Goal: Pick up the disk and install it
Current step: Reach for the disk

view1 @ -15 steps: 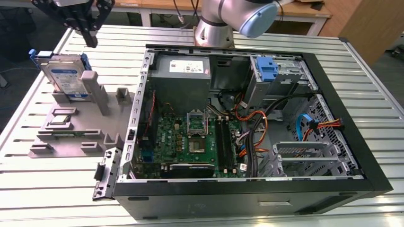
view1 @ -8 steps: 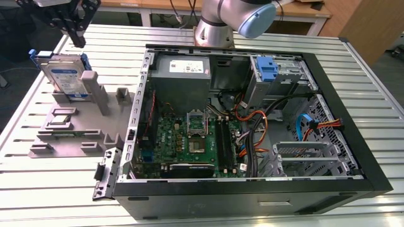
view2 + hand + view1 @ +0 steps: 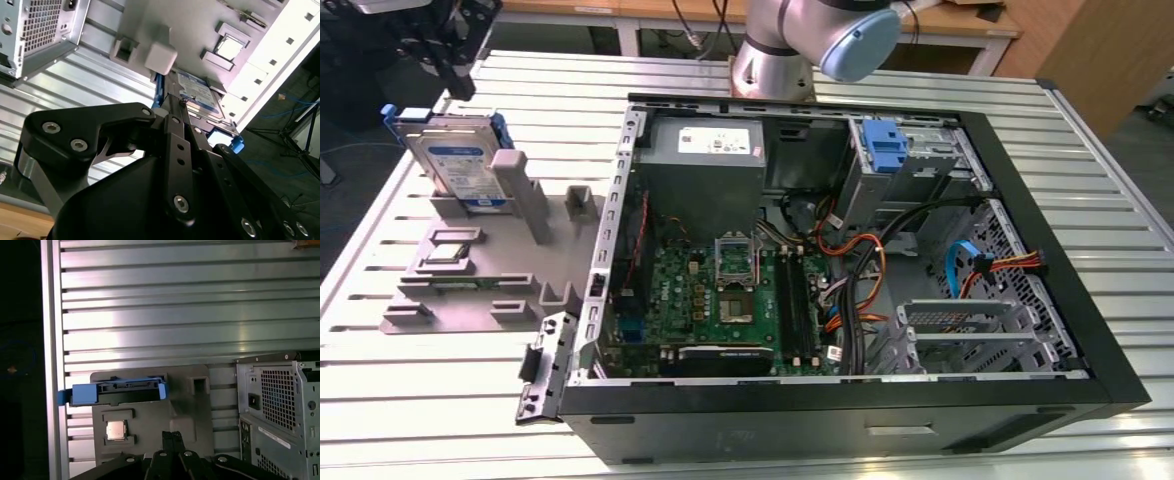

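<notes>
The slatted desk (image 3: 1107,180) carries the open case (image 3: 761,430) and, at the exterior view's left, a grey holder (image 3: 460,300). The disk (image 3: 458,160) stands on edge in a slot at the holder's far end, its label showing and its blue rails along its sides. It is well apart from the case and not yet lifted. The pincer (image 3: 454,82) hangs just above the disk without touching it. In the first wrist view the tips look drawn together, narrow, with nothing between them.

I judge the step in hand to be the approach for the pick-up. Taking hold calls for the tips to part enough to span the disk's thickness. They must also line up over its top edge and keep off the holder's post (image 3: 515,190) just beside it. A small chip (image 3: 116,430) lies in a recess of the holder near the disk.
</notes>
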You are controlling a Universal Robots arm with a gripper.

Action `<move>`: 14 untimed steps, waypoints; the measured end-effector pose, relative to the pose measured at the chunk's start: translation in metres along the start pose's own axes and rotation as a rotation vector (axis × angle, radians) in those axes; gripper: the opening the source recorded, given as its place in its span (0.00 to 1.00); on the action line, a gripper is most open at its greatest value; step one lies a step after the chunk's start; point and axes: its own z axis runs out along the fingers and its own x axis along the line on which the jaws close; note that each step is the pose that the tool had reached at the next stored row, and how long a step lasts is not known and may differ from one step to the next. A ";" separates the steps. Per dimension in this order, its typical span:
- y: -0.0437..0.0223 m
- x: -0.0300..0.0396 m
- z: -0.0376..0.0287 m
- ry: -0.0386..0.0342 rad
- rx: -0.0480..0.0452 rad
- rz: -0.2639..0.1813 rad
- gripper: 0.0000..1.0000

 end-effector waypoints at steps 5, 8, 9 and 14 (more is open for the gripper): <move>0.0029 0.0166 0.0022 -0.0001 -0.0001 0.000 0.10; 0.0055 0.0263 0.0033 0.0000 0.0000 0.000 0.10; 0.0069 0.0290 0.0037 -0.0002 -0.0002 0.000 0.10; 0.0148 0.0415 0.0053 0.0001 -0.0006 0.000 0.10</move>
